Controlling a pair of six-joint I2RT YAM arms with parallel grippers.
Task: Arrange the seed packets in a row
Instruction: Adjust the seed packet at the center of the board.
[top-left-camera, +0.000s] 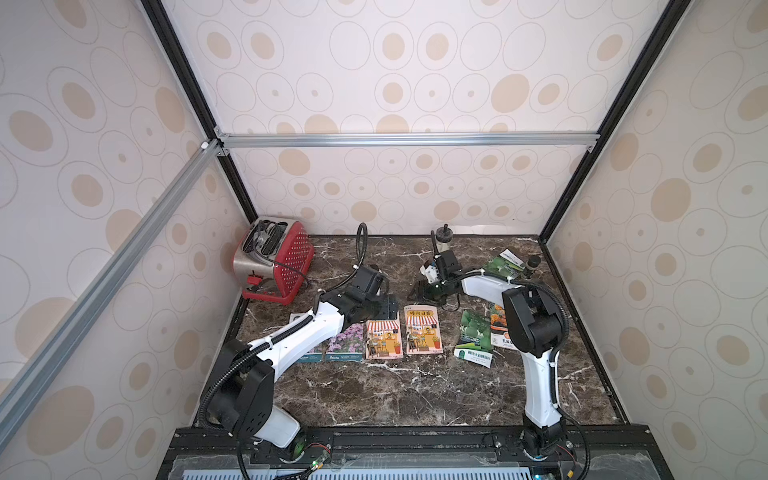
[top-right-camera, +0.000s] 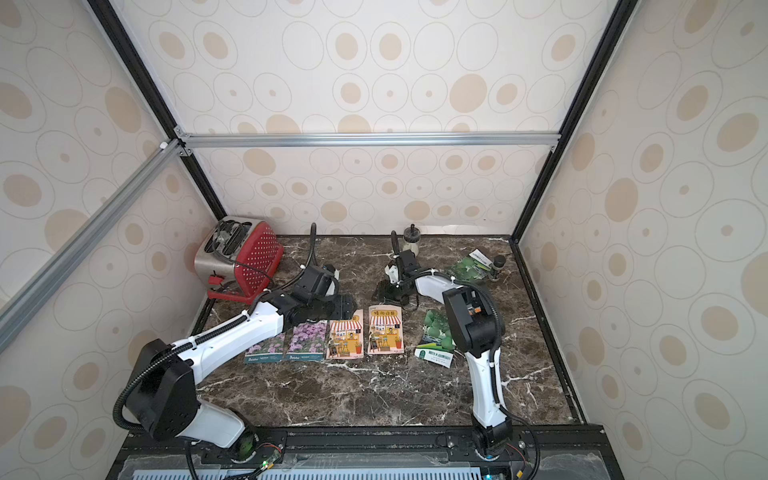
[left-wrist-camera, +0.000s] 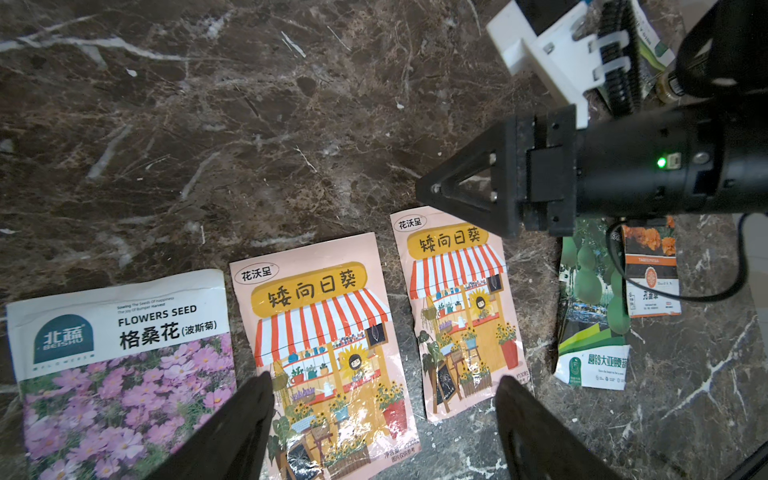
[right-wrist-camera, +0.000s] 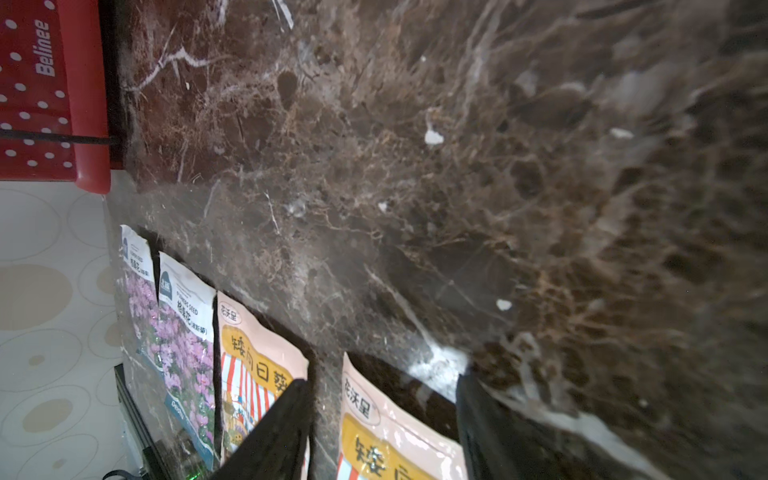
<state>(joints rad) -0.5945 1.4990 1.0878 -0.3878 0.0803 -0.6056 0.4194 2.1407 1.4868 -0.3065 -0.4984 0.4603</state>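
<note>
Left gripper: its two fingers are spread wide apart and hold nothing. It hangs over the first shop packet.
Right gripper: its fingers are apart too, with nothing pinched between them. It hangs low by the top edge of the second shop packet.
Shop pictures: both of these packets are pink and orange with a striped roof. They lie flat, side by side, with a thin strip of table between them.
Inner purple packet: it lies flat just beside the first shop packet, on its left.
Outer purple packet: it lies next to the inner one, edge to edge. The left arm hides part of it in both top views.
Row: these four make a line across the middle of the table, tops facing the back wall.
Green packet: it lies to the right of the second shop packet, a bit apart and tilted.
Orange packet: it touches the green packet's right side. The right arm hides part of it in a top view.
Far green packet: it sits in the back right corner, well apart from the line, next to a small jar.
Toaster: red and silver, in the back left corner.
Table top: dark brown stone with white lines.
</note>
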